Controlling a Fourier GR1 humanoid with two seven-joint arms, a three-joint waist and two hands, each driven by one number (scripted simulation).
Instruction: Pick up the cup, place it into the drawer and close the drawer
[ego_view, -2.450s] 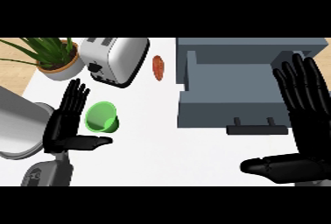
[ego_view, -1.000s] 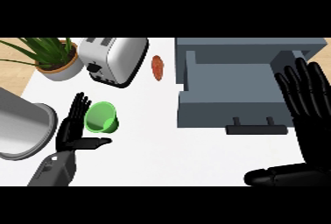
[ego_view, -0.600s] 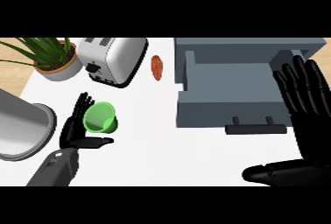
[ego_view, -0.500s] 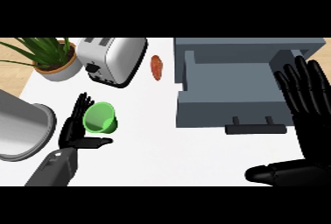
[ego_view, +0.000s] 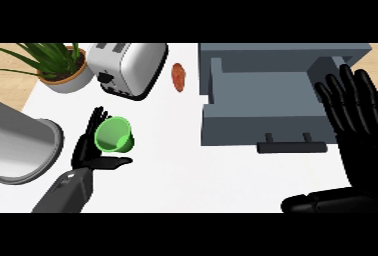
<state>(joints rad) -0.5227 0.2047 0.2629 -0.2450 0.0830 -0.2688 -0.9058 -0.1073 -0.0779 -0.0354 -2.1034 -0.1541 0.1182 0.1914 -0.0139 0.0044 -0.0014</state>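
A single head view looks steeply down on the white counter (ego_view: 184, 165), the left forearm entering from the lower edge.

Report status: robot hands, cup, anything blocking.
Left robot hand open, beside small green plastic cup, ungrasped. Right robot hand open, resting at right edge. Grey metal drawer open; nothing between.

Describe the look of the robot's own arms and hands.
The left hand and the right hand are both plain black, with slim, segmented fingers and a thumb. The left forearm is a grey, faceted shell that narrows toward the wrist. No grey of the right forearm shows. No cables or sleeves are visible.
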